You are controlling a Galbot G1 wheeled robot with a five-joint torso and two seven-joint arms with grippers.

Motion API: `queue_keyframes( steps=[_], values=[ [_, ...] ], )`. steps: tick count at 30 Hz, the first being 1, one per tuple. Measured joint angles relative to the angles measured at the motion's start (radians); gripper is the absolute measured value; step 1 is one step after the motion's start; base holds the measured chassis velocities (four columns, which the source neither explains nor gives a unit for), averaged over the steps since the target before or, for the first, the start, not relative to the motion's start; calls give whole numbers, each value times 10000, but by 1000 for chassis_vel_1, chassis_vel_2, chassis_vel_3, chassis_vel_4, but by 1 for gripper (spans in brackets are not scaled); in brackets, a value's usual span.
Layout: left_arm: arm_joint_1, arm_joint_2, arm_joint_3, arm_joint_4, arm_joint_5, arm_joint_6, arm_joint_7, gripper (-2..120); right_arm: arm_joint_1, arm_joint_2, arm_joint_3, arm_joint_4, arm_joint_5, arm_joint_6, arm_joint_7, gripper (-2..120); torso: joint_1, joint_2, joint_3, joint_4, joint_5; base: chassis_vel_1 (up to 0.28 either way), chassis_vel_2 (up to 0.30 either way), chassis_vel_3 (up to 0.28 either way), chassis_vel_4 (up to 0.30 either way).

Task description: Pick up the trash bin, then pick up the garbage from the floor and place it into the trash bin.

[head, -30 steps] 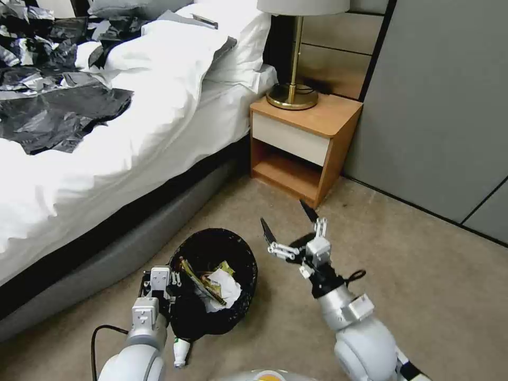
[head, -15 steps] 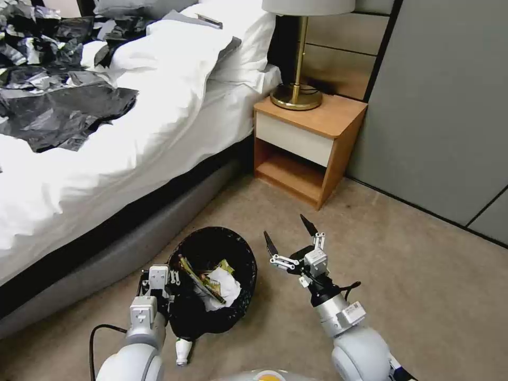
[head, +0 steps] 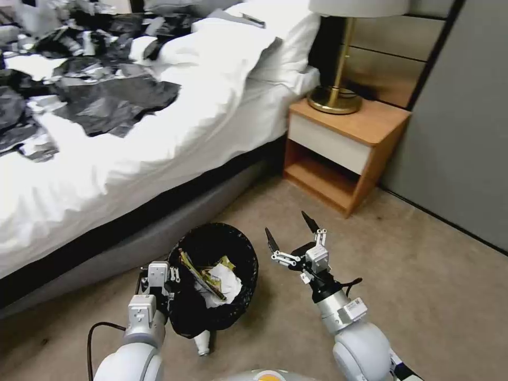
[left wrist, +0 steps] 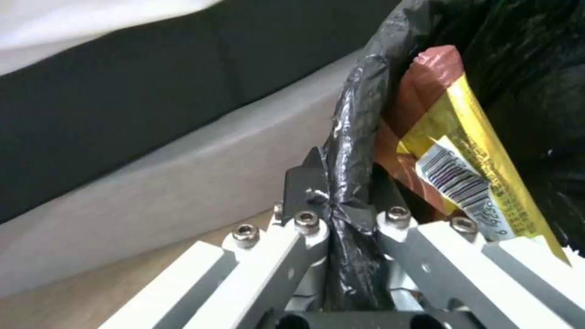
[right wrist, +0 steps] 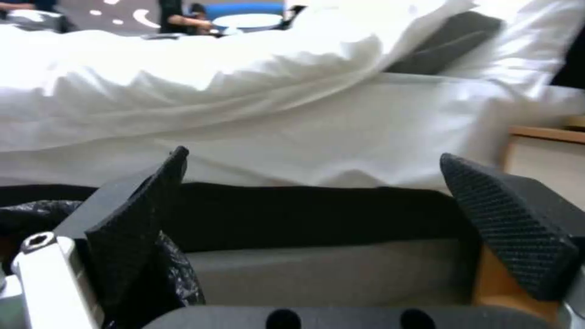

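Gripping the trash bin [head: 214, 280] by its bag-lined rim, the left gripper [head: 159, 280] carries it while the robot has turned left, right gripper [head: 293, 235] fingers spread wide and empty.

— What do the arms look like?
— Silver-grey rounded shells, with white blocky wrists. A black cable [head: 94, 338] loops beside the left arm [head: 138, 338], another curls by the right arm [head: 344, 317], which carries a small white label.
— And the grippers?
— The left gripper [left wrist: 341, 192] has white linkage bars with silver hex screws. The right gripper [head: 293, 238] has black pointed fingers [right wrist: 518, 228] with dimpled pads.
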Motion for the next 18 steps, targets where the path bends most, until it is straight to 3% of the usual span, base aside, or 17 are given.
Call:
queue_keyframes(
  steps=[18],
  values=[
    [209,-23,-61,-245,-5,10,0,1,-129,-99,-40,-133,-28,6,-31,100,0,0,0,0,0,125,128,124,128]
  ],
)
